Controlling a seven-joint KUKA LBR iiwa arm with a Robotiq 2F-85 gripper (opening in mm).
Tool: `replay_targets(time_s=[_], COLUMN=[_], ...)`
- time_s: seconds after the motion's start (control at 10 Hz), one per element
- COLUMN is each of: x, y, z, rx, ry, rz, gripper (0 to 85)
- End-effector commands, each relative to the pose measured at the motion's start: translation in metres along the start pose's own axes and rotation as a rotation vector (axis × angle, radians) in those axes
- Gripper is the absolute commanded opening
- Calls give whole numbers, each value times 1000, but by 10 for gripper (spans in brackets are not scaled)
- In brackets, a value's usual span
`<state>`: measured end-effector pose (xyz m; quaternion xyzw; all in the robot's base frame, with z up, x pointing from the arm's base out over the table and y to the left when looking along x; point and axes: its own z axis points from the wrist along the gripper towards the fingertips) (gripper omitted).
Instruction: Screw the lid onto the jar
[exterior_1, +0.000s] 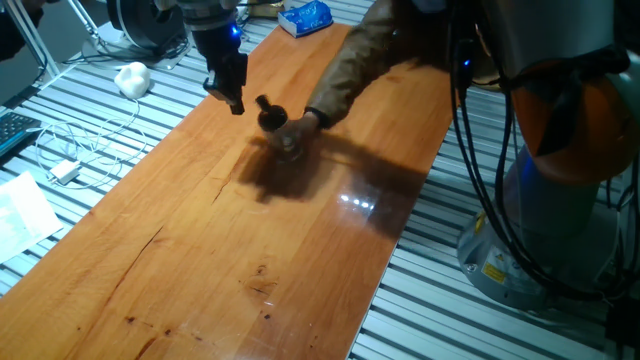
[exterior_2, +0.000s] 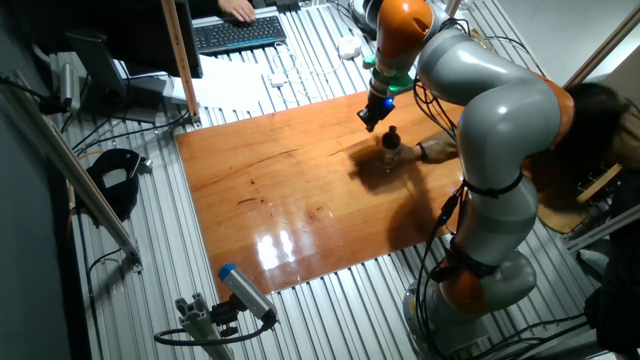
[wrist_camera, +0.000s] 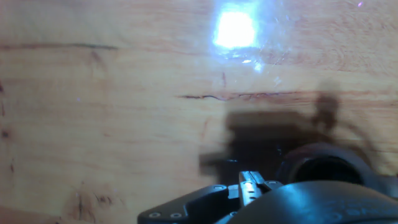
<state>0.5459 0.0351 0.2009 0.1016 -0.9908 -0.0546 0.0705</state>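
Bare wooden worktop (exterior_1: 200, 260), scored with dark cracks and catching a glare of light, fills the foreground of one fixed view, with ribbed metal slats on either side. Further back, a person's hand (exterior_1: 305, 122) reaches in from the right in a brown sleeve and grips the jar (exterior_1: 289, 143), which stands on the wood amid its own dark shadow. On top of the jar sits the lid (exterior_1: 271, 117), a glossy black cap that looks tilted; whether it is threaded on cannot be told. Just to the left and a little higher hangs the robot's tool (exterior_1: 234, 100), its black fingers pointing down and clear of both lid and jar, with nothing between them; the fingers are closed.

From the other fixed view, the grey-and-orange arm arches over the worktop (exterior_2: 280, 210), the tool (exterior_2: 368, 120) hovering near the far edge, the lid (exterior_2: 392, 132) and jar (exterior_2: 390, 152) just beside it and the hand (exterior_2: 432, 152) coming in from the right. A keyboard (exterior_2: 238, 32) lies beyond the wood.

Looking along the fingers, the hand view takes in only wood grain, a bright reflection, a shadow, the round dark top of the jar at the lower right and blurred dark parts of the hand at the bottom edge. A white lumpy ball (exterior_1: 132, 77) rests on the slats at far left, near a white cable (exterior_1: 70, 150).
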Motion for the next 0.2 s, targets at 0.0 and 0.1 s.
replay_targets(time_s=[0.0,0.1], x=[1,2], y=[0,2], z=[0,2], rx=[-1,2], ry=[5,1], rz=[-4,3], gripper=[0,0])
